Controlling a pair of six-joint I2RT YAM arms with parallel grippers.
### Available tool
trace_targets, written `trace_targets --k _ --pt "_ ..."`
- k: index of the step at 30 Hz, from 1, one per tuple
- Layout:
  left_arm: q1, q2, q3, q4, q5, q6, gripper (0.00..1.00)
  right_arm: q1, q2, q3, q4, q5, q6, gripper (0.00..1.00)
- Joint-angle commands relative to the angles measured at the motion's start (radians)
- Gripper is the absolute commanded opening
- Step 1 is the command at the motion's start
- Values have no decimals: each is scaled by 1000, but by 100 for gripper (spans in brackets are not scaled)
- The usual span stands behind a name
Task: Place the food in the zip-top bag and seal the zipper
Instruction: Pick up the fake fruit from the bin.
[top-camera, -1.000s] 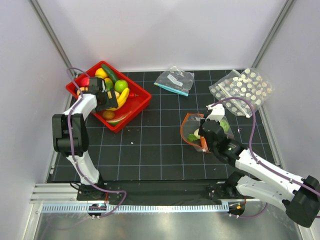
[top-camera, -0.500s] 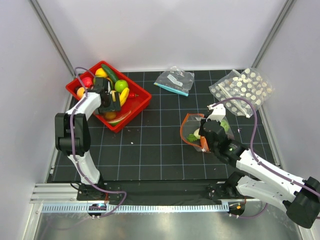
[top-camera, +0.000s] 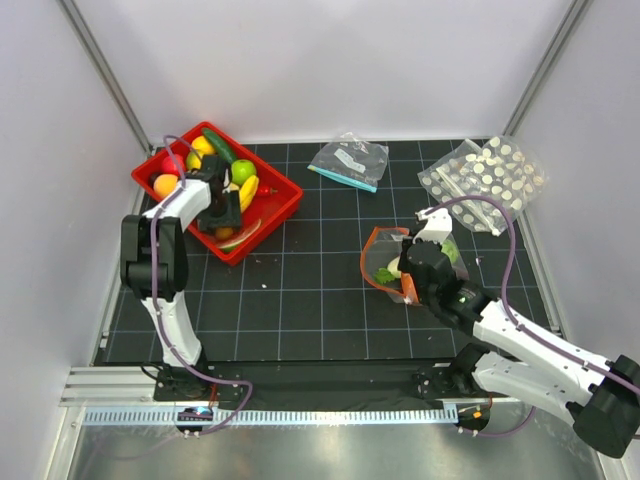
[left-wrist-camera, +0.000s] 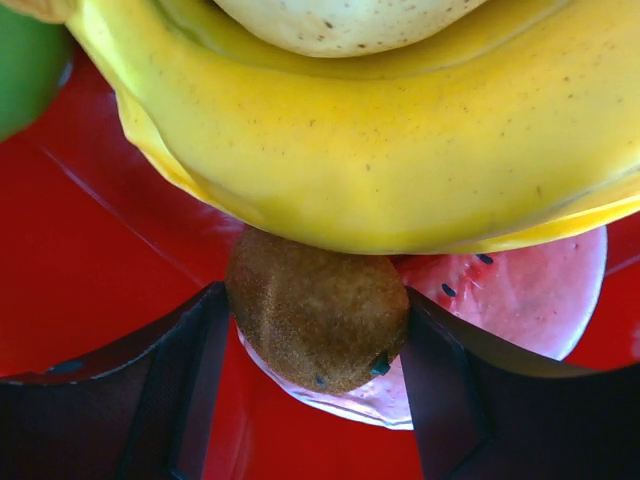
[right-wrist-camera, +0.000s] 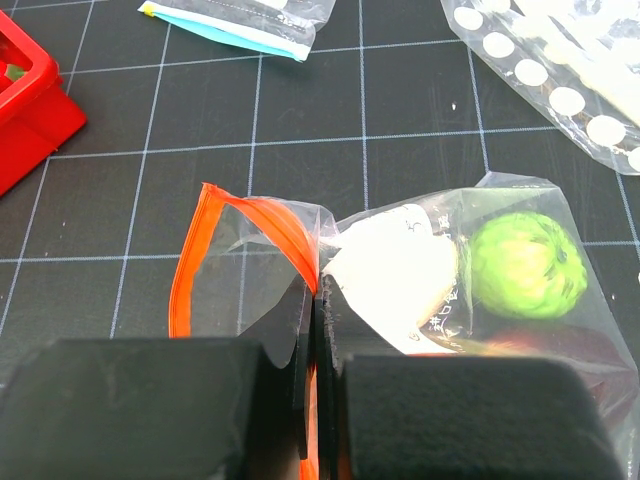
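The red bin (top-camera: 282, 203) at the back left holds the food: bananas (left-wrist-camera: 380, 150), a brown kiwi (left-wrist-camera: 318, 318), a watermelon slice (left-wrist-camera: 520, 300) and more. My left gripper (top-camera: 222, 212) is down in the bin, and in the left wrist view (left-wrist-camera: 312, 300) its fingers press both sides of the kiwi under the bananas. The zip-top bag (top-camera: 385, 255) lies at mid-right with its mouth open. Inside it are a green leafy head and a white piece (right-wrist-camera: 390, 275). My right gripper (right-wrist-camera: 316, 300) is shut on the bag's orange-red zipper (right-wrist-camera: 185, 270).
A clear bag with a teal strip (top-camera: 350, 160) lies at the back centre. A white-dotted bag (top-camera: 485, 170) lies at the back right. The bin's corner (right-wrist-camera: 25, 110) shows at the left of the right wrist view. White walls enclose the black gridded mat (top-camera: 300, 290).
My left gripper has moved right and lower within the bin, down to the kiwi by the bananas. The right gripper and the bag have not moved.
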Motion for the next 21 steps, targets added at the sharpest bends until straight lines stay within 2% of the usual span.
trace_targets --k 1,3,8,11,16,20,21 --pt "-1 -24 41 -23 -13 -10 65 2 -20 -6 37 18 19 2" --pt "-9 -58 36 -11 -33 -14 61 0 -23 -7 38 19 19 2" --pt "-41 -200 29 12 -46 -26 59 1 -21 -6 38 21 16 2" --pt "-87 -281 16 46 14 -39 59 1 -23 -6 37 21 14 1" --pt "-188 -384 -24 104 106 -86 59 1 -40 -2 28 13 11 2" --pt "-298 -441 -54 178 168 -135 59 2 -57 14 11 10 9 2" --pt "-361 -452 -62 190 175 -144 59 1 -57 24 -14 10 9 2"
